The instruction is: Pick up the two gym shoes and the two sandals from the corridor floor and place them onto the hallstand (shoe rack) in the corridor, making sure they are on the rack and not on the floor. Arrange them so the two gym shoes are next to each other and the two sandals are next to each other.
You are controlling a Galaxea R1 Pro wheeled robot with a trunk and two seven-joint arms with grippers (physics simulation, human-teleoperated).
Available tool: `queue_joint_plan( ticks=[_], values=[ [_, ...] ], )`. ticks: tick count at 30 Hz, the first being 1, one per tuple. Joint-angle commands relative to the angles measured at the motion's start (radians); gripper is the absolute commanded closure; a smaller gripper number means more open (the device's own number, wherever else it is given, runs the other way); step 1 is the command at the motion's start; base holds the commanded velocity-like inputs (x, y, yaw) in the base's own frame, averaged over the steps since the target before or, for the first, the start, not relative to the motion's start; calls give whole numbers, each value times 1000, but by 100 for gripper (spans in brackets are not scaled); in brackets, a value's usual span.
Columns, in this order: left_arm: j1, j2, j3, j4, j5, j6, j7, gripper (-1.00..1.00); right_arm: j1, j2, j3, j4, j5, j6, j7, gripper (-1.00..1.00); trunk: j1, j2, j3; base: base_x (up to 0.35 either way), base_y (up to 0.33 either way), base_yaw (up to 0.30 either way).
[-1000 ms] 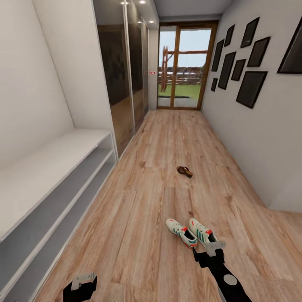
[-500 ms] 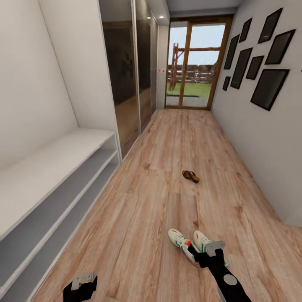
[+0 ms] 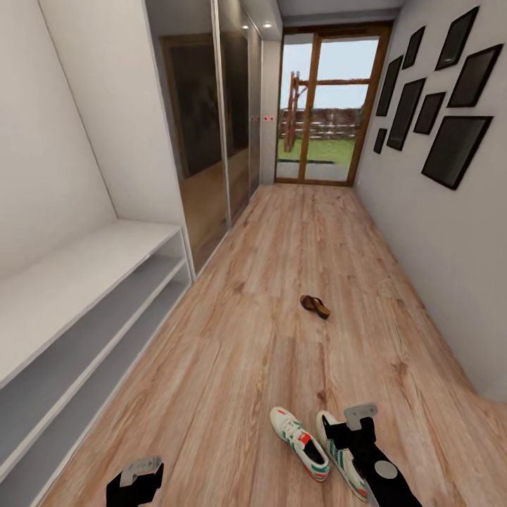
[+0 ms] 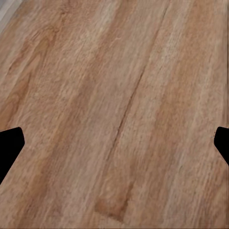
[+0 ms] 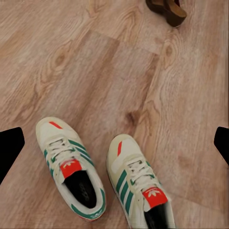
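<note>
Down the corridor we're looking, and the light brown wood-grain plank floor point(image 3: 232, 366) is running straight ahead. Two cream low sneakers with teal-green side stripes and red-orange patches are sitting side by side on it: the left sneaker point(image 3: 300, 442) is lying in plain sight, while the right sneaker point(image 3: 338, 454) is partly tucked behind the black right arm. The right gripper point(image 3: 350, 421) is hovering above that pair, and in the right wrist view its black fingertips point(image 5: 10, 148) are showing at the two opposite edges, spread wide with nothing between them, both sneakers point(image 5: 72, 167) lying below. Farther along the floor, well apart from the sneakers, a small dark-brown slip-on sandal point(image 3: 314, 305) is resting alone; its heel is peeking in at the edge of the right wrist view point(image 5: 167, 10). The wide white-grey shoe rack with a bench top and open shelf rows point(image 3: 77, 303) is standing against the wall on the left side. The left gripper point(image 3: 137, 473) is hanging low over bare planks, its fingers likewise spread apart and holding nothing.
</note>
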Motion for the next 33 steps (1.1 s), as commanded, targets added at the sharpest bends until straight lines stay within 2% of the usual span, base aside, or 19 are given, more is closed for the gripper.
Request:
queue_joint_plan(
  ticks=[1, 13, 27, 33],
  values=[
    [0, 0, -2, 1, 10, -3, 0, -100, 0, 0, 1, 0, 8, 0, 2, -100, 0, 0, -1, 282, -199, 0],
    [0, 1, -2, 1, 10, -5, 1, -100, 0, 1, 2, 2, 6, 0, 1, -100, 0, 0, -1, 237, -160, 26],
    [-1, 2, -1, 1, 10, -7, 1, -100, 0, 6, 2, 3, 6, 1, 1, -100, 0, 0, -2, 28, -17, 242],
    [-1, 4, 1, -1, 10, -7, -2, -100, 0, 21, 13, 4, 6, 1, 1, -100, 0, 0, -5, 1, -1, 268]
  ],
)
